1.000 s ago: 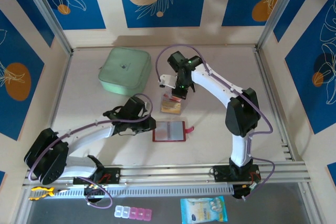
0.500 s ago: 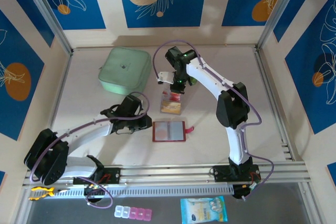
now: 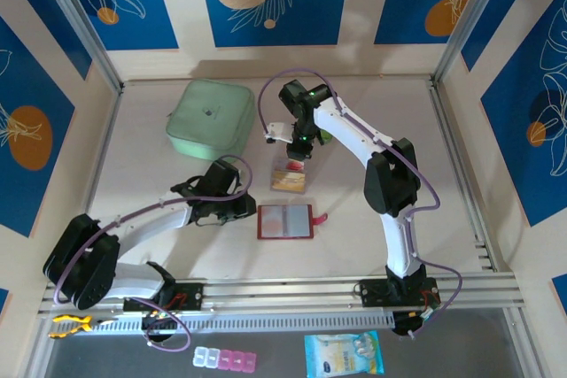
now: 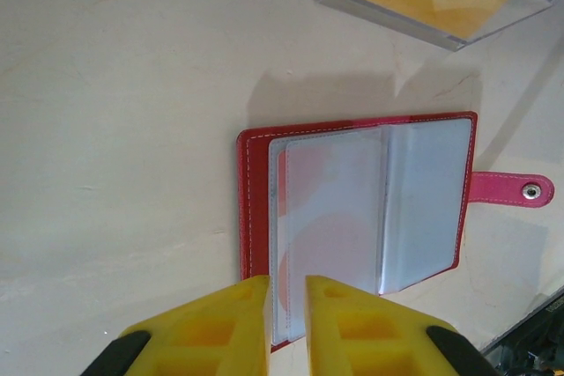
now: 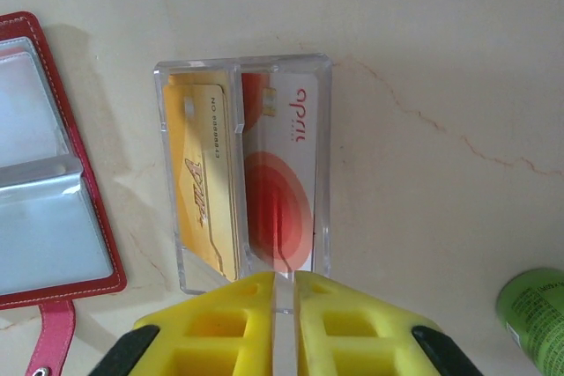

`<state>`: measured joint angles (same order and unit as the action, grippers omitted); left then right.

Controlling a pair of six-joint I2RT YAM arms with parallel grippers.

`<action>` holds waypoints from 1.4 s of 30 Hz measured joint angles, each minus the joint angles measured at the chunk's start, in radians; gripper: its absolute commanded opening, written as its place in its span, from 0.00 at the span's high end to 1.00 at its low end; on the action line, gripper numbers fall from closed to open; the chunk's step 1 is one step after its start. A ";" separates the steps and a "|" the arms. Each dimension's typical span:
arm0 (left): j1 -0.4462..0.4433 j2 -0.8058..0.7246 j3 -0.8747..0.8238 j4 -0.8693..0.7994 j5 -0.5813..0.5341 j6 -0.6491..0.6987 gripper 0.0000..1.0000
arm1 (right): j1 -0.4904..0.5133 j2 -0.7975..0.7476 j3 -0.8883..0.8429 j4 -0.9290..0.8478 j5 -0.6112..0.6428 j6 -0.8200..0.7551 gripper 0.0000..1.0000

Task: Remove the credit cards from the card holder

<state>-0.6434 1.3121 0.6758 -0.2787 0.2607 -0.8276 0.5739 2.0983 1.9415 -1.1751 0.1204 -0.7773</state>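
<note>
Arching over the clear tray (image 5: pixel 322 165), right hand (image 5: pixel 285 281) barely parted above credit cards (image 5: pixel 207 182).

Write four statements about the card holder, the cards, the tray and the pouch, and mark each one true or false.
1. The card holder lies open, clear pockets facing up. True.
2. Its snap tab is buttoned shut. False: the tab sticks out loose to one side.
3. A yellow card and a red-and-white card sit in separate compartments of the clear tray. True.
4. The pale-green pouch lies between the card holder and the clear tray. False: the pouch lies off to the left, apart from both, and nothing lies between holder and tray.
</note>
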 measured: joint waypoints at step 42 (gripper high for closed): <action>0.000 0.137 -0.083 0.201 0.132 -0.065 0.97 | 0.206 -0.457 -0.818 0.671 -0.122 1.352 0.91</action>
<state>-0.6437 1.4490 0.5926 -0.0780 0.3931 -0.8928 0.7799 1.6409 1.1236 -0.5045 -0.0013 0.5751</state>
